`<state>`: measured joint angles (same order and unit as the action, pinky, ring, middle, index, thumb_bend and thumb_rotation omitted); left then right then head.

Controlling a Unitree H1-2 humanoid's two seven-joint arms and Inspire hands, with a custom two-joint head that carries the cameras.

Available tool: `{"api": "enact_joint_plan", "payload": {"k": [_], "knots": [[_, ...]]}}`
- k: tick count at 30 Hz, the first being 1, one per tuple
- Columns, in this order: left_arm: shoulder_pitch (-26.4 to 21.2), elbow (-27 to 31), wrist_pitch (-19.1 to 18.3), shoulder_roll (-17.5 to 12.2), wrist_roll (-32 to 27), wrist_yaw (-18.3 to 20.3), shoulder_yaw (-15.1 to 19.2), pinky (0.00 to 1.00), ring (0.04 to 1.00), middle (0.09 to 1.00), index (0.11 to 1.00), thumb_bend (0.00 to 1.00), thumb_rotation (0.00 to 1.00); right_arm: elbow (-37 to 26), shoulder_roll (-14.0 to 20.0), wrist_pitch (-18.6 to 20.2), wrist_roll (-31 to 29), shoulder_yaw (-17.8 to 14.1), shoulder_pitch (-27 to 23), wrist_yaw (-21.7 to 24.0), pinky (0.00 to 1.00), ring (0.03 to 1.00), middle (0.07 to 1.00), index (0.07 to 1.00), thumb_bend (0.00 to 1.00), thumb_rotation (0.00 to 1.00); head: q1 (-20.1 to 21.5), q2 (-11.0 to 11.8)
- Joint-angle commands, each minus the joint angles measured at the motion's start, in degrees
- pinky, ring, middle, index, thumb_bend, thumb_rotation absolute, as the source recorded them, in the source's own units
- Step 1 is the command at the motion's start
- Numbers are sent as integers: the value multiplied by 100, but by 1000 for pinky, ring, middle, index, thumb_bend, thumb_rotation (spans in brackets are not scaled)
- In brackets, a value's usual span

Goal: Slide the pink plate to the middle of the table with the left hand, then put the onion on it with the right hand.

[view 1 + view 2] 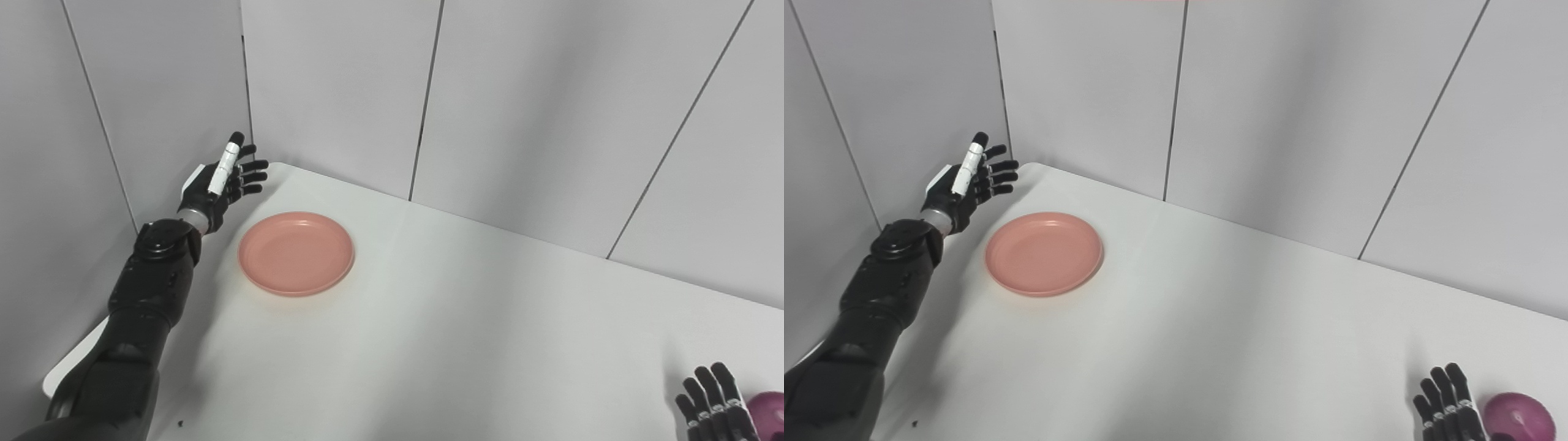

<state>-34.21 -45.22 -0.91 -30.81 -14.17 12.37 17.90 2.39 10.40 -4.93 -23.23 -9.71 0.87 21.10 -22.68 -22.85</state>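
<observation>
A round pink plate [296, 253] lies flat on the white table [465, 331], toward its far left corner. My left hand [223, 182] hovers just left of and behind the plate, partly open, fingers spread and pointing right, holding nothing and not touching the plate. A purple-red onion [1518, 416] rests at the near right of the table, cut by the frame edge in the left eye view. My right hand [1448, 403] lies just left of the onion at the bottom edge, fingers extended upward, open and apart from the onion. Its palm is out of frame.
Grey panelled walls [343, 92] close in the table on the left and behind, meeting at a corner just behind my left hand. The table's left edge [67, 367] runs under my left forearm.
</observation>
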Motion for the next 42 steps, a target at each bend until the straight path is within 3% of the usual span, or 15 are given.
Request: {"api": "enact_joint_plan", "payload": {"k": [1,5,14,22,35,42], "knots": [[-179,11,330,-149,-143,162,72,788,786,785,843,872,889,789,-232,-38,-46,41,754,8,1000,1000,986,1000,763,1000,5,-7],[-99,120,152,-32,-179,89,57,805,797,780,846,866,884,828,-235,-43,-63,28,742,17,1000,1000,985,1000,766,1000,5,-7],[161,282,253,120,-134,116,-18,784,778,781,838,861,909,801,-233,-39,-62,37,733,-3,1000,1000,985,1000,761,1000,3,-57],[547,729,-104,293,-286,116,28,791,781,771,859,834,914,820,-217,-67,-67,43,724,20,1000,1000,983,1000,747,1000,7,-41],[649,654,168,480,-256,110,-135,770,776,774,847,828,886,848,-218,-50,-93,46,719,42,1000,1000,986,1000,776,1000,64,-20],[712,972,28,692,-244,174,-288,768,785,779,857,840,894,858,-190,-138,-95,98,711,159,1000,1000,997,1000,761,1000,124,-23]]}}
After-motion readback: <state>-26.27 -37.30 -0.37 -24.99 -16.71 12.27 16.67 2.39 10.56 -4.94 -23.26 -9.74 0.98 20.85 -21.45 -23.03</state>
